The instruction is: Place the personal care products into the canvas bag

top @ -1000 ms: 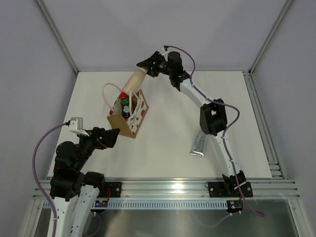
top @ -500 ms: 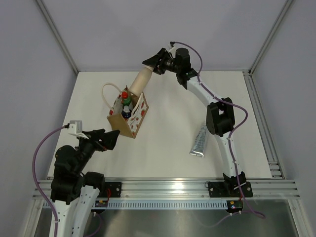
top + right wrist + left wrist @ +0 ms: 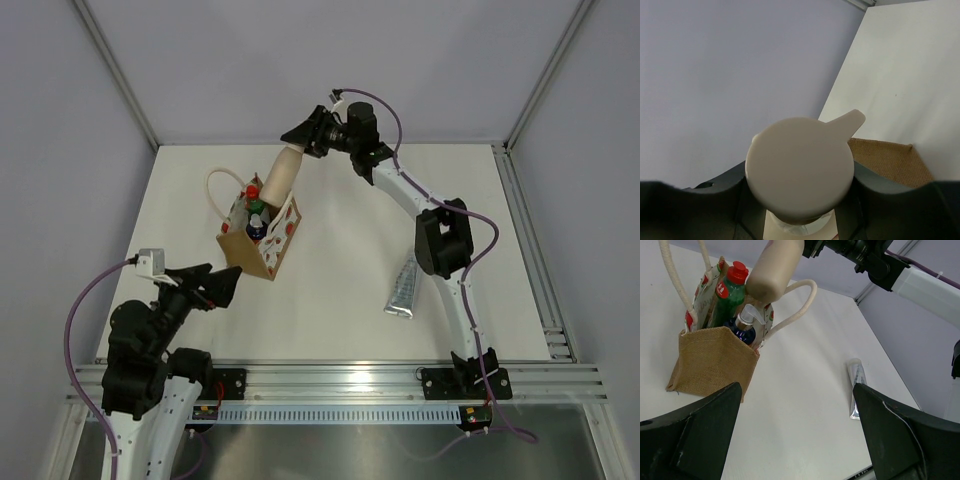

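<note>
Beige bottle [image 3: 283, 172], gripped at its upper end by our right gripper [image 3: 299, 143], slants near-left and down into the canvas bag [image 3: 262, 252]; our left gripper [image 3: 230, 285] gapes wide, empty.

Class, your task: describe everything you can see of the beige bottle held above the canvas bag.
The beige bottle is a plain, smooth, matte cylinder, plastic by its look, with no label showing. It is tilted, its upper end clamped in the right gripper, its rounded lower end at the mouth of the canvas bag, beside the red cap of the green bottle. From the right wrist, its round end shows a small tab. Contact with the rim is unclear.
</note>
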